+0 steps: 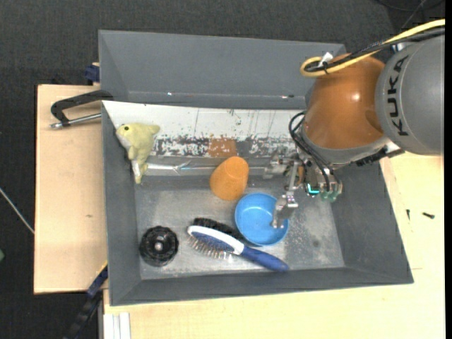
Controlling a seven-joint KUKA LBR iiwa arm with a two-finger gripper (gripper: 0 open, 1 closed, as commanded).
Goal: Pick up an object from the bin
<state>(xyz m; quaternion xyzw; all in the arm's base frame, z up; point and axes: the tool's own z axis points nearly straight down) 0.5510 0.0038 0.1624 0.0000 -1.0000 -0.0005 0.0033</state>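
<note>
Pincer (285, 212) sits low at the right rim of the round blue plastic bowl (256, 219), lower middle of the grey metal bin (212, 69). Open or closed: cannot tell. The bowl is mouth up.

Orange egg-shaped object (229, 177) lies just up-left of the bowl. Blue-handled hairbrush (233, 244) lies along the bowl's lower edge. Black round knob (158, 244) is at lower left. Pale yellow plush toy (139, 144) is in the upper left corner.
</note>
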